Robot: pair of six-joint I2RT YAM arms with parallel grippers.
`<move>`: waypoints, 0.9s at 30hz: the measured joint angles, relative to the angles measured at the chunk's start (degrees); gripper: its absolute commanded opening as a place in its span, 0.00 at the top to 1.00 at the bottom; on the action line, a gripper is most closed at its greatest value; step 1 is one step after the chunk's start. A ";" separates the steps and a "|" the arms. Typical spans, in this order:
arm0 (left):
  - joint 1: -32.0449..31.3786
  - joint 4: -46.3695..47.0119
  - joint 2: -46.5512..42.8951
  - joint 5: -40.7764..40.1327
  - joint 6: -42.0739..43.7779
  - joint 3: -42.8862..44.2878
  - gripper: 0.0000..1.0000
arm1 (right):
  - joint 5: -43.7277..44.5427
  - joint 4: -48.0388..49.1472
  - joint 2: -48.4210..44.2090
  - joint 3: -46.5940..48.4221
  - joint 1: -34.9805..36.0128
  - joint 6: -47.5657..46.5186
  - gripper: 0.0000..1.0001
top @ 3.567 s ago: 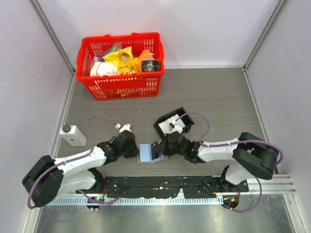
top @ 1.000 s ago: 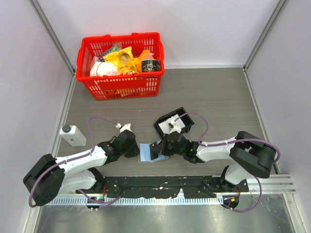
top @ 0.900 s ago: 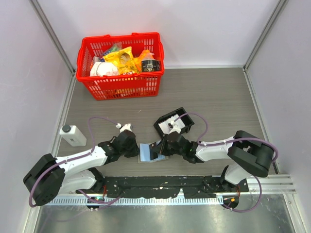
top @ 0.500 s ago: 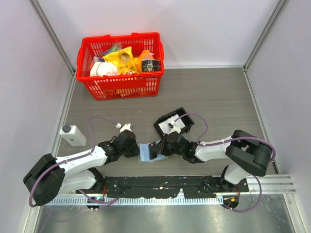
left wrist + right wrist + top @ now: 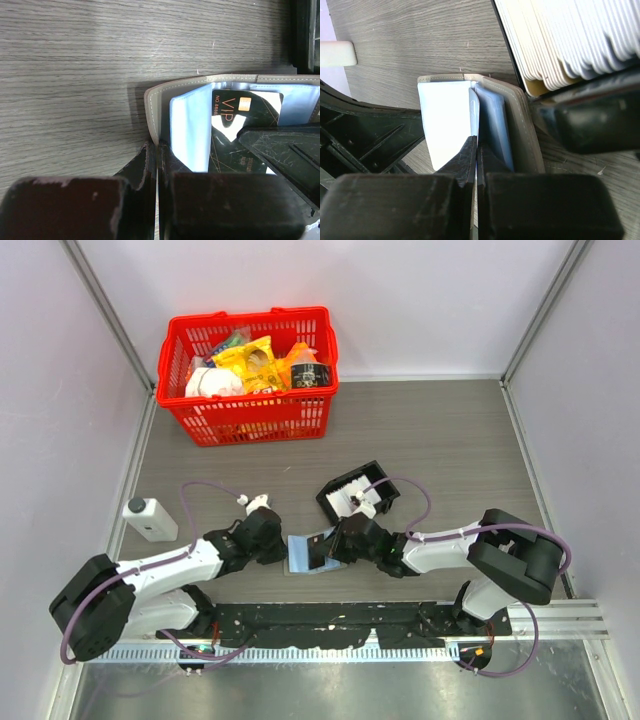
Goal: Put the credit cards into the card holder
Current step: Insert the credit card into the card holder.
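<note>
Both shut, left pincer (image 5: 154, 156) gripping grey-beige card holder (image 5: 151, 102), right pincer (image 5: 475, 146) among blue pockets (image 5: 493, 120)

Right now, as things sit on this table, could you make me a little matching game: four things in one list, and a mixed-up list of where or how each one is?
Things:
1. red basket
2. black VIP card
3. black tray
4. card holder

Places or states:
A. lying open, pale blue pockets showing
B. partly slid in among blue pockets
C. holding a row of pale cards
D. at the back, full of snack packets

Pairs: 1-D, 2-B, 3-C, 4-A
</note>
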 measured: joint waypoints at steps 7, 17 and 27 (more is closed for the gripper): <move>0.00 -0.35 1.16 -0.13 -0.33 0.42 1.00 | 0.15 -1.05 0.55 0.98 0.11 0.02 0.99; 0.00 -1.38 2.23 -0.50 -0.55 1.42 1.00 | 0.02 -1.73 2.19 3.13 0.11 -0.31 0.99; 0.00 -2.54 3.54 -1.16 -1.31 2.64 1.00 | 0.07 -4.46 1.25 3.89 0.24 -0.35 0.99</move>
